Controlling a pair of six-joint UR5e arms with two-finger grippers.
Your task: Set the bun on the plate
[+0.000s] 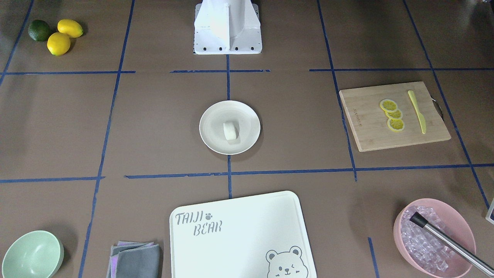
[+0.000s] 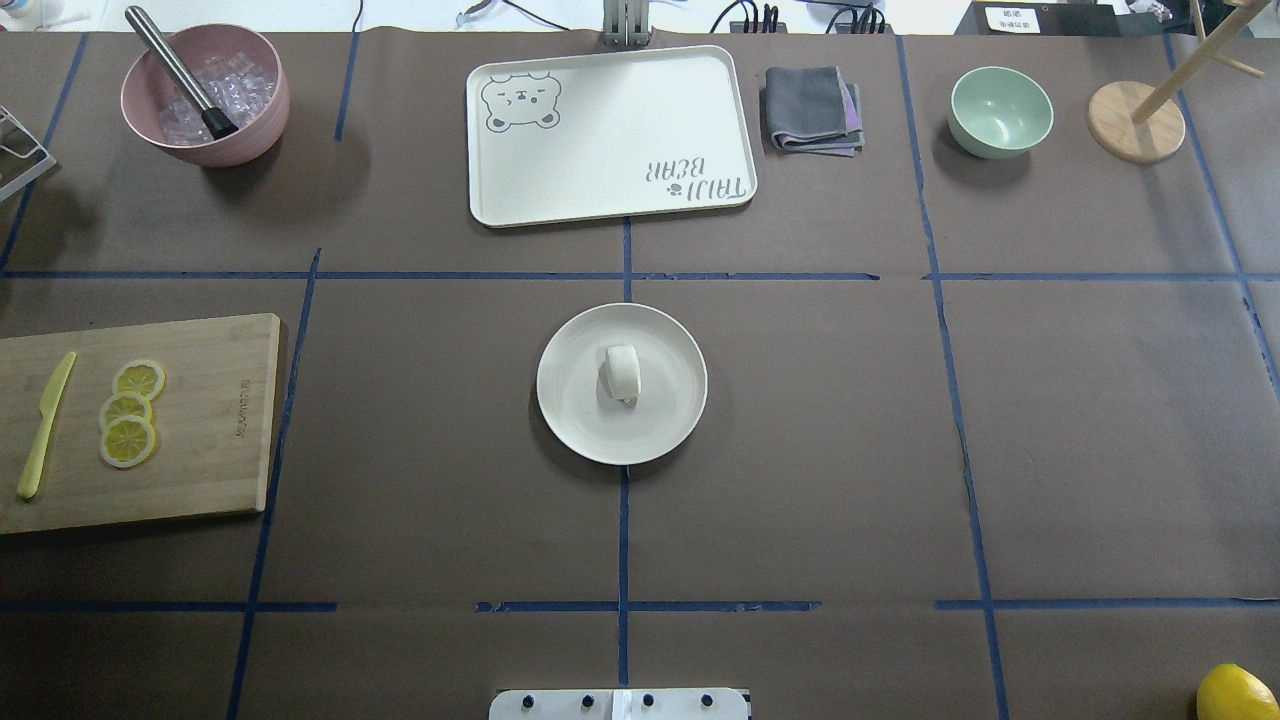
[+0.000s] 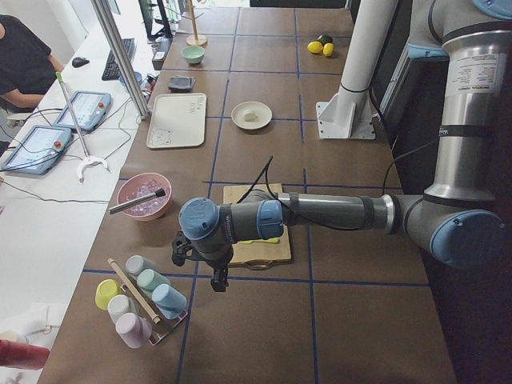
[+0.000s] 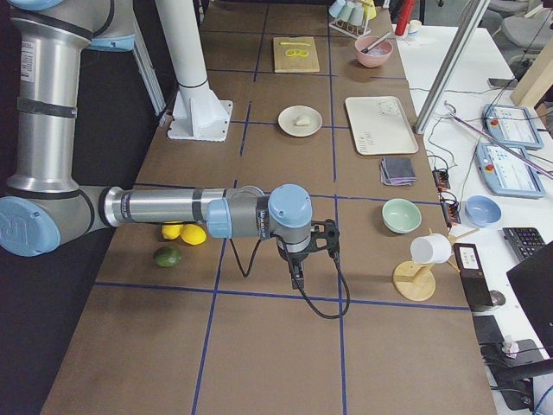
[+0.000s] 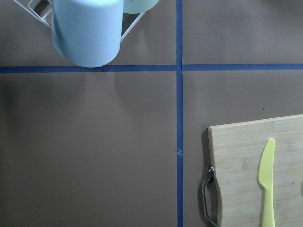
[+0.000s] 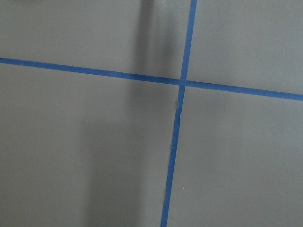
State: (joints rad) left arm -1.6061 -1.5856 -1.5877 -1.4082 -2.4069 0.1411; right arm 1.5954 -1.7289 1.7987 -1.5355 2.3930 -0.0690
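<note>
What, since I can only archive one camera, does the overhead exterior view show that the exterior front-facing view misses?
Only the overhead exterior: the wooden stand beside the mint-green bowl. Only the front-facing: the lime by the lemons. Both: the bun lying on the plate, the tray, the cutting board and the pink bowl.
</note>
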